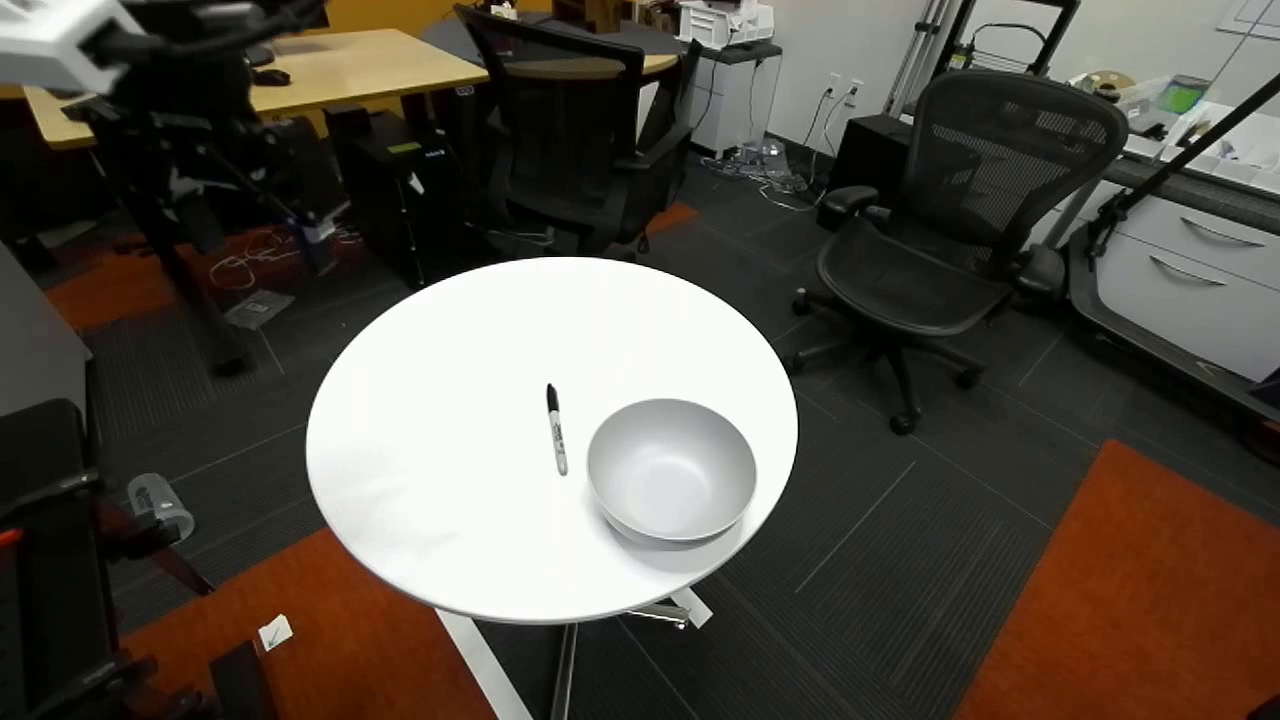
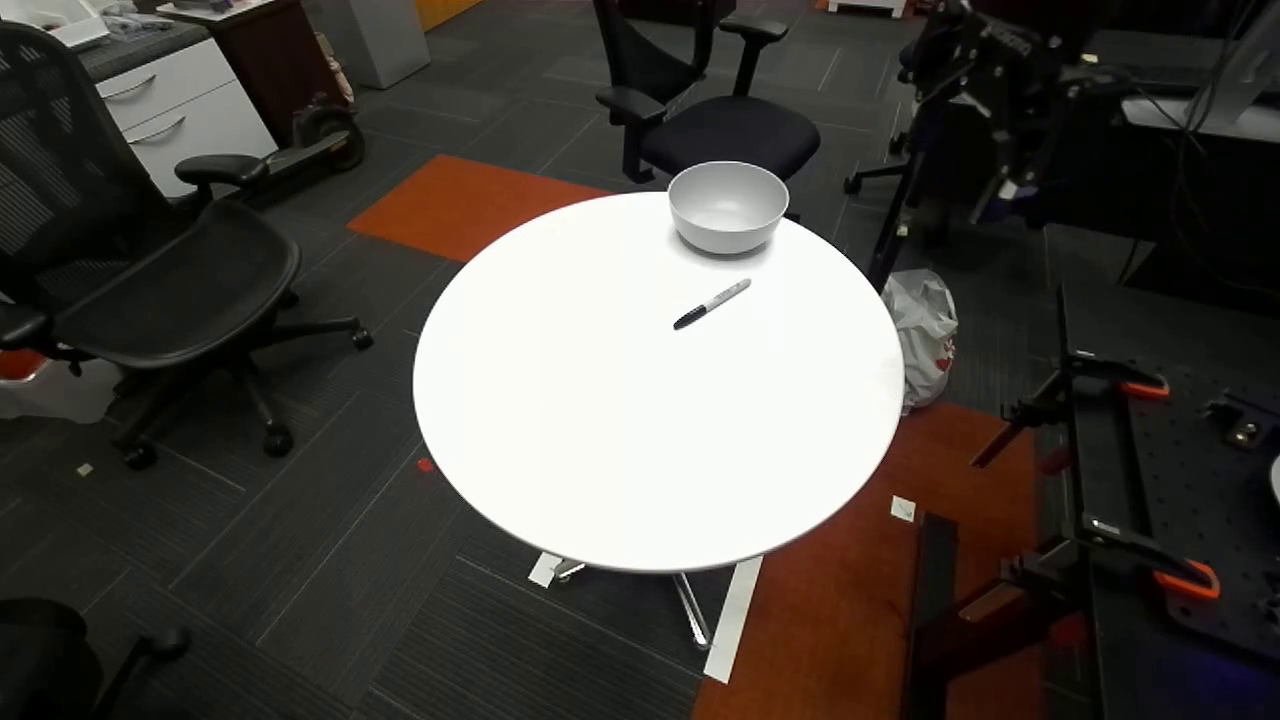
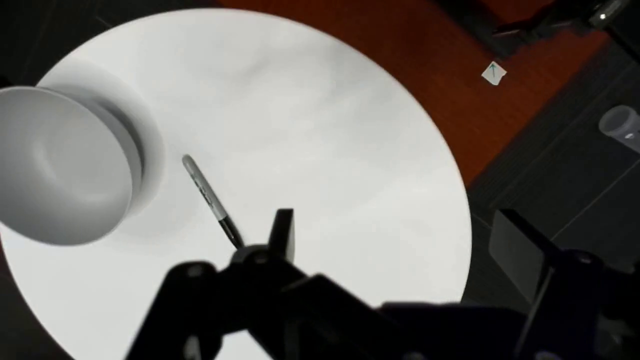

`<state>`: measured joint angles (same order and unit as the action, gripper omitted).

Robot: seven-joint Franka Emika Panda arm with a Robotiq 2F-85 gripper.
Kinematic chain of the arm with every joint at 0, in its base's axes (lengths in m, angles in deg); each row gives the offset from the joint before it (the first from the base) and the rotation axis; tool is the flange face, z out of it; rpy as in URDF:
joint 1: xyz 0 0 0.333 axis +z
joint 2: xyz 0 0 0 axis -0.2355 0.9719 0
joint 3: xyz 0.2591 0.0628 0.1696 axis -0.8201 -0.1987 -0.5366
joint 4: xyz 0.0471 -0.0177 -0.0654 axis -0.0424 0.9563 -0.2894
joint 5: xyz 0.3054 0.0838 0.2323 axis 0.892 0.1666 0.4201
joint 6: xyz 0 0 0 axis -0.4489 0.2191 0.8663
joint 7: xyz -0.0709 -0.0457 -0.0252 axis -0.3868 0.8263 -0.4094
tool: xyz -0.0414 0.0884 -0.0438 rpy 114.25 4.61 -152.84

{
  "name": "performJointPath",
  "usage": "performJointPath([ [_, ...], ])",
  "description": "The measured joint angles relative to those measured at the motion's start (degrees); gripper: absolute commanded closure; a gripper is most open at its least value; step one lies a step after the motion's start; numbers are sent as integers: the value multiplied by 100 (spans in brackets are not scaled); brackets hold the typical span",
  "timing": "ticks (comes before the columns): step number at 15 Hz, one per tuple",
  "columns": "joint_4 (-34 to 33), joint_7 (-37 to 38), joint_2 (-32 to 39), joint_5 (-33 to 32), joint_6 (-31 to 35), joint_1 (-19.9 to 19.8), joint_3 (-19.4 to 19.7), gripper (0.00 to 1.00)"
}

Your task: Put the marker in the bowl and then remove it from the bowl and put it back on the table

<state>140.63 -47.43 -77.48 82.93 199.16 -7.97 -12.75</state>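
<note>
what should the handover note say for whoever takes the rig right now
Tool: open, holding nothing.
Marker: lying on the table, beside the bowl, not touching it.
The bowl stands upright and empty near the table's edge.
Done: can't tell from this moment whether the bowl trip has happened.
Left: if it hasn't, marker into the bowl, then back onto the table; otherwise nothing.

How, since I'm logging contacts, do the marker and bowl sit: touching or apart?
Apart: the wrist view shows bare table between the bowl and the marker.
</note>
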Motion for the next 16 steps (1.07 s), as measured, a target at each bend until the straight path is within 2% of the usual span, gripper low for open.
performJointPath([
  [5, -426, -979, 1023, 21, 538, -53, 140, 0],
  [8, -677, -1063, 1431, 97, 574, -109, 137, 0],
  [16, -744, -1115, 1548, 108, 669, -203, 53, 0],
])
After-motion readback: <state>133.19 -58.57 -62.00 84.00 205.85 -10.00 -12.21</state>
